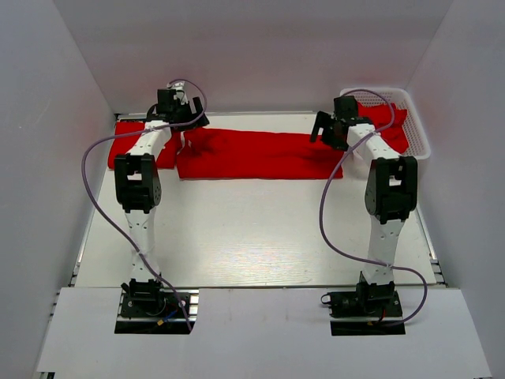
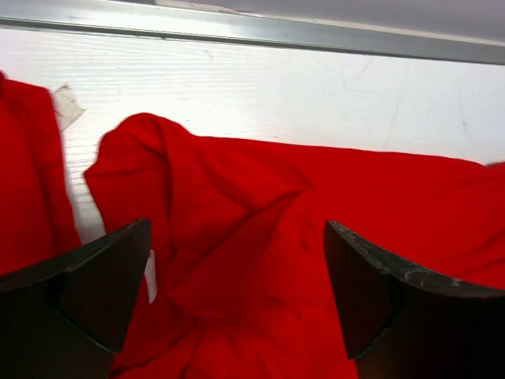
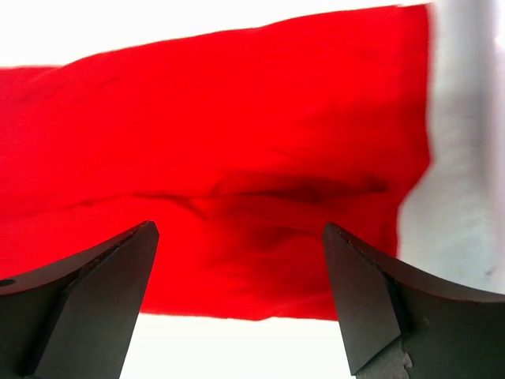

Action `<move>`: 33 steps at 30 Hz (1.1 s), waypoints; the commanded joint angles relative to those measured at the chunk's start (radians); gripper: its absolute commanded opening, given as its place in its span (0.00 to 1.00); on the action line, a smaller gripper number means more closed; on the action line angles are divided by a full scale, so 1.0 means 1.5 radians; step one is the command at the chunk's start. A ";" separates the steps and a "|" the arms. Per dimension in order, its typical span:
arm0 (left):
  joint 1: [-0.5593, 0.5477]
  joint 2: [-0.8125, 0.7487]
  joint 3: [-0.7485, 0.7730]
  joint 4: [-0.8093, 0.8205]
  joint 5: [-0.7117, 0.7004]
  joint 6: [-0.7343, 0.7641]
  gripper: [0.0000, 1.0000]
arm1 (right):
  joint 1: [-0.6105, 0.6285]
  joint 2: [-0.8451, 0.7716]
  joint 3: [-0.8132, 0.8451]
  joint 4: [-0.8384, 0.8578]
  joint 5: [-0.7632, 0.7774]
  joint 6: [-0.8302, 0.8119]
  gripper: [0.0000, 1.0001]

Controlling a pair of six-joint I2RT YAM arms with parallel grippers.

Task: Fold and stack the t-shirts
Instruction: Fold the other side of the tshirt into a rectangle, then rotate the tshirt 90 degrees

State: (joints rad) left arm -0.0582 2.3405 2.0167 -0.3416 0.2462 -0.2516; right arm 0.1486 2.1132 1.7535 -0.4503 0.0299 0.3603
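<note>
1. A red t-shirt (image 1: 260, 154) lies along the far side of the white counter (image 1: 252, 237). It is flattened into a long band running left to right between the two arms.
2. Its left end is rumpled. In the left wrist view a rounded flap (image 2: 150, 150) is bunched up over soft folds, and a small white label (image 2: 150, 276) shows at the edge.
3. Its right end lies flatter. A dark crease (image 3: 300, 189) crosses it, and the edge is straight with bare counter beyond.
4. The left tool (image 1: 193, 122) is over the rumpled end with its fingers spread apart and cloth showing between them. They do not touch the fabric.
5. The right tool (image 1: 327, 130) is over the right end, also with its fingers spread wide.
6. A second red t-shirt (image 1: 130, 146) lies in the far left corner, just beside the first. In the left wrist view a strip of counter shows between them.
7. A scrap of tape (image 2: 67, 103) is stuck to that strip.
8. A white basket (image 1: 414, 126) sits in the far right corner behind the right arm. It holds more red cloth (image 1: 390, 118).
</note>
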 commanded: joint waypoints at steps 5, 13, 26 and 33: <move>-0.026 -0.085 -0.058 -0.023 0.123 0.020 1.00 | 0.034 -0.065 -0.071 0.037 -0.063 -0.043 0.90; -0.038 -0.060 -0.116 0.004 0.139 -0.007 1.00 | 0.040 -0.034 -0.087 0.050 -0.063 -0.034 0.90; -0.038 0.073 -0.001 0.019 0.075 -0.044 1.00 | 0.023 0.119 -0.001 0.098 0.037 0.012 0.90; -0.051 0.222 0.188 0.072 0.103 -0.100 1.00 | 0.029 0.041 -0.166 0.075 -0.055 -0.004 0.90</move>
State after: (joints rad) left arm -0.1223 2.6030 2.2192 -0.2707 0.3885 -0.3565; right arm 0.1890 2.2040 1.6325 -0.2314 0.0257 0.3569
